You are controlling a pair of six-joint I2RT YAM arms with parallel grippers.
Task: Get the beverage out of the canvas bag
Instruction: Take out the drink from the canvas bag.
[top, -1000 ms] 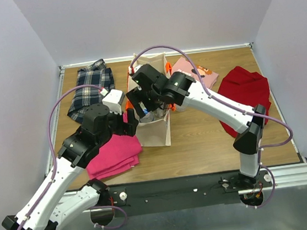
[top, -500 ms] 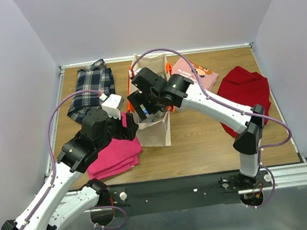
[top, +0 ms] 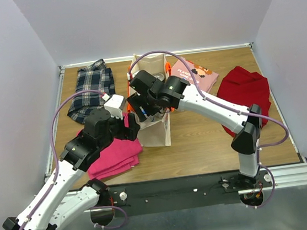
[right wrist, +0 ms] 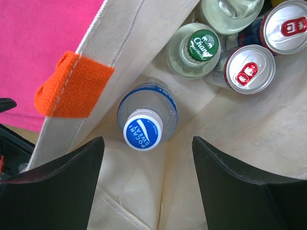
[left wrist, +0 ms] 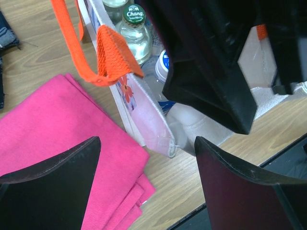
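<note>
Over the last second the right arm's wrist has been lowered a little above the mouth of the tall beige canvas bag (top: 157, 135) with orange handles. As a result, the right tool (right wrist: 146, 142) is now hung directly over the clear plastic bottle with a blue-and-white cap (right wrist: 143, 128). Its two fingers are spread wide, one on each side of the cap, and nothing is held.

The bottle is stood upright inside the bag, in the corner by the orange handle patch (right wrist: 72, 91). A green-capped glass bottle (right wrist: 201, 47) and two silver-topped cans (right wrist: 249, 69) are packed beside it.

The left tool (left wrist: 147, 143) has been drawn back slightly toward the near edge. It is likewise parted and empty, with the bag's near wall seen ahead of its fingertips; whether the wall is touched cannot be told. A folded pink cloth (left wrist: 57, 124) is laid on the wooden counter (left wrist: 29, 52) just beside the bag.

From this alignment the reach is judged to be complete, with descent and closing on the bottle's neck to come. No beverage has been lifted yet. A tight fit is expected, since the bag wall and the green-capped bottle are close by.
</note>
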